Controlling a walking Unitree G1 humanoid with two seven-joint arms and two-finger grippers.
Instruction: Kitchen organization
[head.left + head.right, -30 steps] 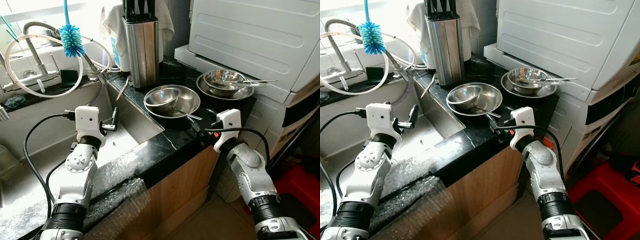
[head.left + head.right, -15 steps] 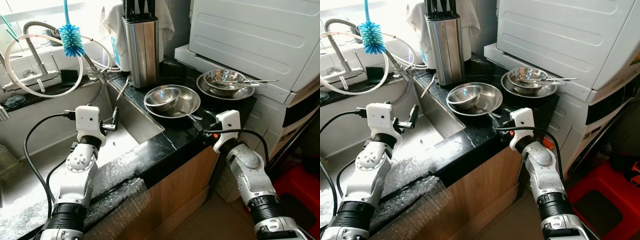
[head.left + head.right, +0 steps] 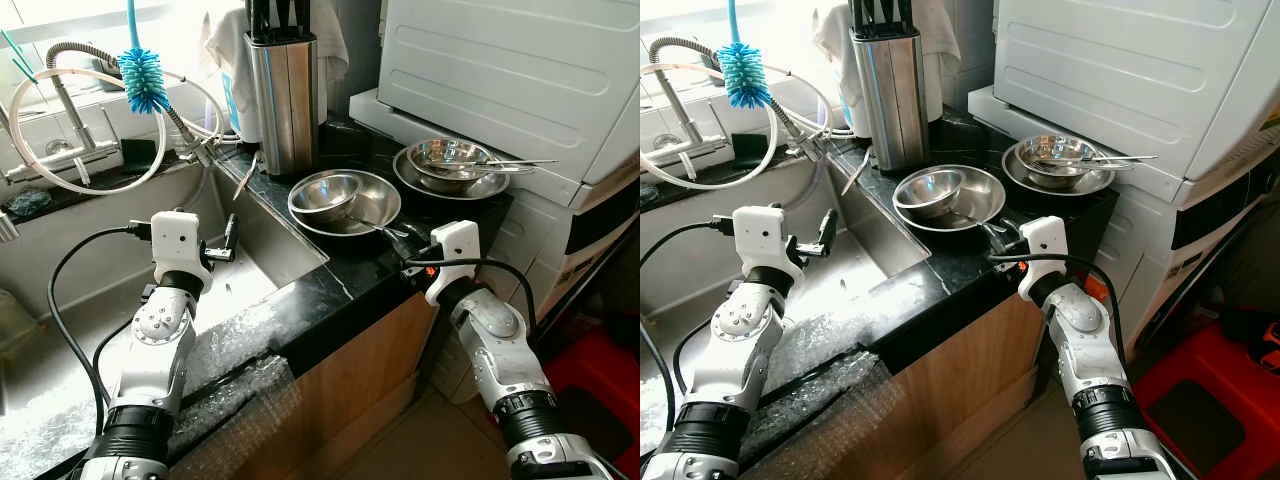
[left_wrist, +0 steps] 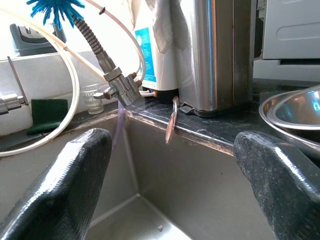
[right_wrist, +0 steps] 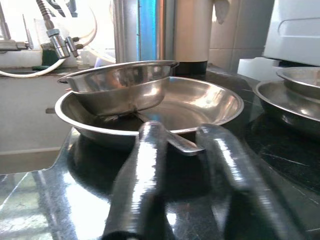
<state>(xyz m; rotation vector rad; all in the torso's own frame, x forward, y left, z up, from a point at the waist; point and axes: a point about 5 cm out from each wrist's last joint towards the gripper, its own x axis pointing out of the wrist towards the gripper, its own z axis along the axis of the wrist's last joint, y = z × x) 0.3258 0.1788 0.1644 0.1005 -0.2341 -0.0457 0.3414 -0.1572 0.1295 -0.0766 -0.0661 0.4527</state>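
Note:
On the black counter [image 3: 330, 275] a wide steel dish [image 3: 375, 205] holds a smaller steel bowl [image 3: 327, 190], with a spoon handle [image 3: 378, 229] sticking out over its rim toward me. My right gripper [image 3: 404, 245] sits low on the counter at that rim. In the right wrist view its fingers [image 5: 145, 170] stand narrowly apart, with the tip of the spoon handle [image 5: 176, 140] between them, unclamped. Behind, a second bowl [image 3: 447, 158] with utensils rests in a plate [image 3: 482, 187]. My left gripper [image 3: 228, 240] hangs open over the sink [image 3: 255, 255], holding nothing.
A steel knife block [image 3: 283, 95] stands behind the dishes, and a small knife [image 4: 171, 120] lies at the sink's edge. A blue bottle brush [image 3: 143, 80] and faucet hose [image 3: 90, 185] hang over the sink. A white appliance [image 3: 500, 60] bounds the right; a red stool [image 3: 600, 380] is below.
My right gripper has stayed at the dish's rim, where its fingers straddle the spoon handle's tip. The left arm has stayed put.

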